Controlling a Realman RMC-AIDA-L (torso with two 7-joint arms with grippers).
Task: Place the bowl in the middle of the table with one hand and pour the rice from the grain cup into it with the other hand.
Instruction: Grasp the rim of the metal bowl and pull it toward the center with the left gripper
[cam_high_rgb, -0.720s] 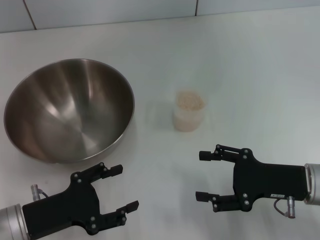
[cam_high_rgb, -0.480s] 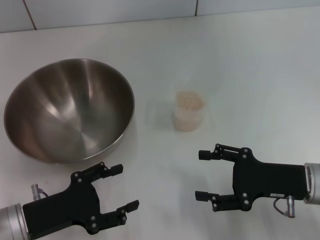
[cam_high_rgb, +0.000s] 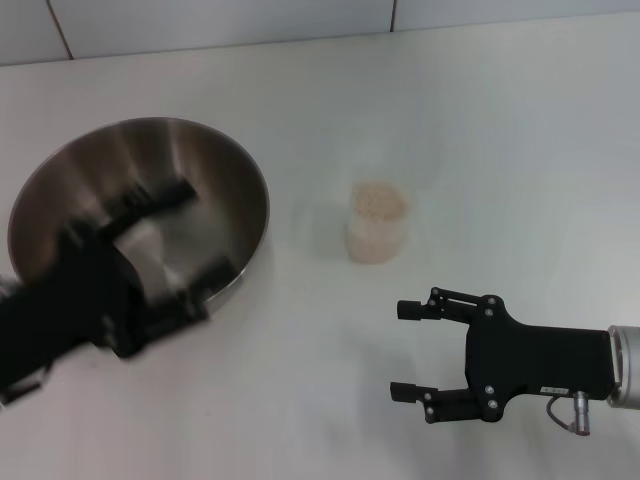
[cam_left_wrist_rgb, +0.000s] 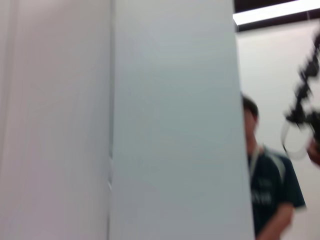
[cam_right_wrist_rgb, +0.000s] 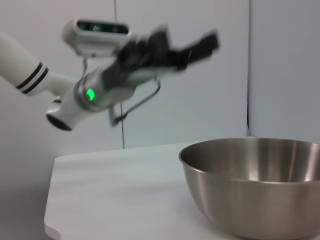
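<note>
bowl (cam_high_rgb: 150, 190): brushed shiny steel | grain cup (cam_high_rgb: 377, 235): translucent plastic | table (cam_high_rgb: 480, 130): smooth white

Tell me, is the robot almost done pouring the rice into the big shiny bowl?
Not yet, nothing is done. The bowl sits on the table's left side, not its middle, and the rice still fills the grain cup. In hand: the left gripper, open, has risen in front of the bowl. The right gripper waits open near the cup. Moving the bowl and pouring remain.

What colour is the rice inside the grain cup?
The rice is pale cream, in the translucent whitish grain cup. It shows best in the head view.
</note>
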